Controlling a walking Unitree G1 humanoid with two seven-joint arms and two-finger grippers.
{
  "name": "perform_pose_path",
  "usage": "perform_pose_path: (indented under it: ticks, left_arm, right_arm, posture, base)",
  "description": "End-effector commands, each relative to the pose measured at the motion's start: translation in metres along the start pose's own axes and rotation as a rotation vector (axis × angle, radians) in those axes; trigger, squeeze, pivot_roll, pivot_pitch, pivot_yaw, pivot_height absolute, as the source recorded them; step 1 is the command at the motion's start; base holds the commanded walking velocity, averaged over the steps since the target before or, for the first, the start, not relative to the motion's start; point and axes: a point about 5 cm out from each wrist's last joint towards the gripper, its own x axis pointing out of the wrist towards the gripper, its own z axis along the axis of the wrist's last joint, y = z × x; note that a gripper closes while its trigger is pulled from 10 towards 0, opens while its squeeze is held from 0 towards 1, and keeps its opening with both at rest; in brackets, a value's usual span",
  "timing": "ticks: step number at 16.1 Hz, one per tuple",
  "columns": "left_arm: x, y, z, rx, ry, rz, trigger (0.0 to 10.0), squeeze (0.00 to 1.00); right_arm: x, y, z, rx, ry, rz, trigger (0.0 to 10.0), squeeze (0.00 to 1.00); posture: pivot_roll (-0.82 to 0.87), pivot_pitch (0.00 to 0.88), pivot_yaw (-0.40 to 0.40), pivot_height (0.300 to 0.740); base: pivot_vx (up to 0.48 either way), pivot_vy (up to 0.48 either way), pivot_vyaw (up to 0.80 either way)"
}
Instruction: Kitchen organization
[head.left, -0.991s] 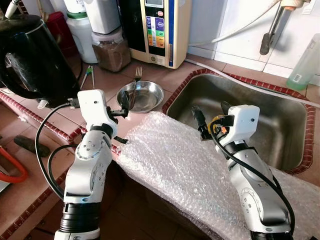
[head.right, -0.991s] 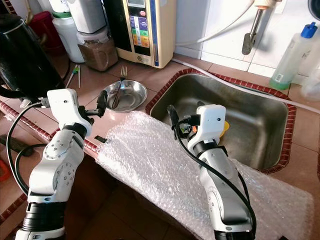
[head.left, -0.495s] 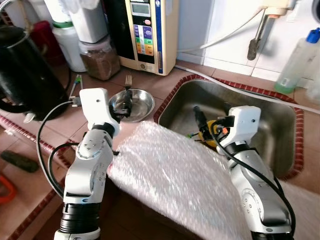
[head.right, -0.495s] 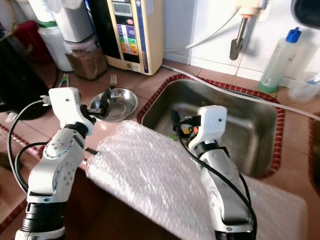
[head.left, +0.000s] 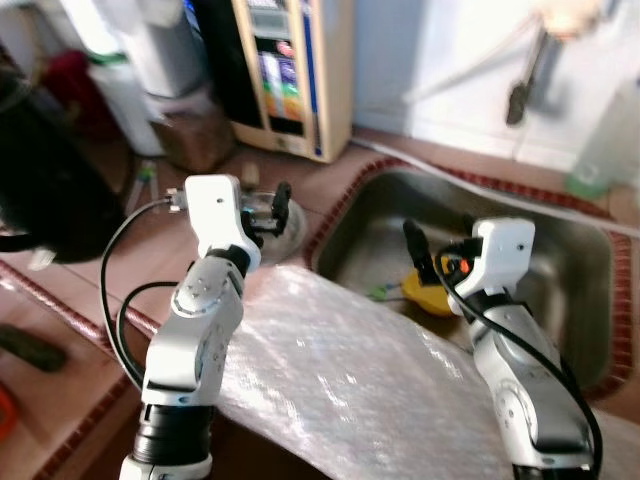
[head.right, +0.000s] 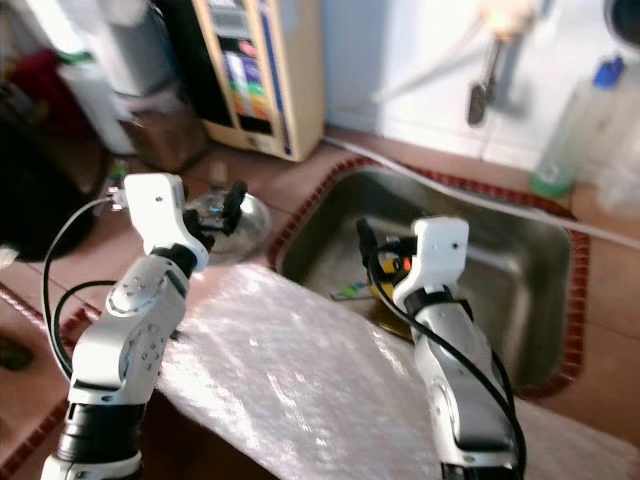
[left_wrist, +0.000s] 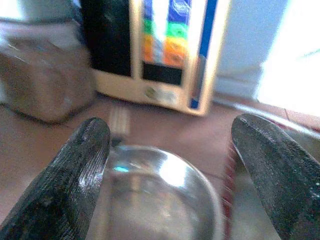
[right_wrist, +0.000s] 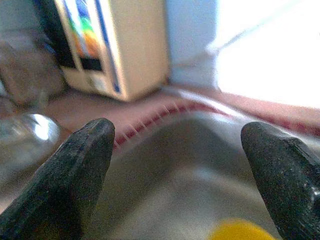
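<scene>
Currently I am leaning in toward the bench (head.left: 75, 300), and both head views are blurring with that motion. Compared with a second ago the whole scene has slid down and toward me; that is my camera moving, not the objects.

My left end effector (left_wrist: 175, 165) is hanging over the steel bowl (left_wrist: 160, 200), fingers spread apart with nothing between them. The bowl is resting on the terracotta tiles just left of the sink (head.left: 560, 250), near the cream water appliance (head.left: 290, 75). It was further ahead of the fingers a second ago; it is now lying directly between them in the wrist view.

My right end effector (right_wrist: 185, 175) is hovering over the sink, fingers likewise apart and empty. A yellow object (head.left: 425, 293) is lying in the basin just below it, now closer under the fingers than before.

A sheet of bubble wrap (head.left: 350, 380) is draped over the near bench edge between my arms.

Judgement: both end effectors are closing on targets, the bowl on the left being the likelier first pick. No grasp has been made yet.
</scene>
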Motion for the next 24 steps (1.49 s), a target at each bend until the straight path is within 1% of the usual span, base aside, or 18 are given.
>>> perform_pose_path:
  ticks: [1, 5, 11, 14, 21, 22, 24]
  left_arm:
    - [-0.002, 0.011, 0.003, 0.004, -0.008, 0.043, 10.0, 0.00]
    - [-0.004, 0.008, 0.000, -0.004, 0.007, 0.037, 10.0, 0.00]
    - [-0.001, 0.006, 0.000, -0.014, 0.022, 0.043, 10.0, 0.00]
    - [0.001, 0.007, 0.000, -0.042, 0.021, 0.048, 10.0, 0.00]
    - [0.002, 0.007, -0.004, -0.036, 0.048, 0.072, 10.0, 0.00]
    - [0.003, 0.008, -0.006, -0.025, 0.061, 0.074, 10.0, 0.00]
    - [0.017, 0.020, -0.007, 0.010, 0.104, 0.102, 10.0, 0.00]
  right_arm:
    - [0.001, 0.009, 0.001, 0.015, -0.009, 0.029, 10.0, 0.00]
    - [0.002, 0.007, -0.001, 0.013, -0.003, 0.028, 10.0, 0.00]
    - [0.004, 0.006, 0.000, 0.013, -0.007, 0.025, 10.0, 0.00]
    - [0.004, 0.006, -0.001, 0.012, -0.006, 0.025, 10.0, 0.00]
    - [0.004, 0.005, -0.002, 0.012, 0.000, 0.019, 10.0, 0.00]
    - [0.004, 0.005, -0.002, 0.012, 0.000, 0.018, 10.0, 0.00]
    - [0.005, 0.006, -0.001, 0.014, -0.002, 0.018, 10.0, 0.00]
  posture:
    - [-0.14, 0.041, 0.100, 0.740]
    - [-0.14, 0.036, 0.100, 0.740]
    - [-0.14, 0.032, 0.098, 0.740]
    - [-0.14, 0.031, 0.097, 0.740]
    - [-0.14, 0.032, 0.099, 0.740]
    - [-0.14, 0.032, 0.099, 0.740]
    - [-0.15, 0.041, 0.102, 0.740]
  base:
    - [0.000, 0.000, 0.00]
    - [0.000, 0.000, 0.00]
    - [0.000, 0.000, 0.00]
    - [0.000, 0.000, 0.00]
    - [0.000, 0.000, 0.00]
    - [0.000, 0.000, 0.00]
    - [0.000, 0.000, 0.00]
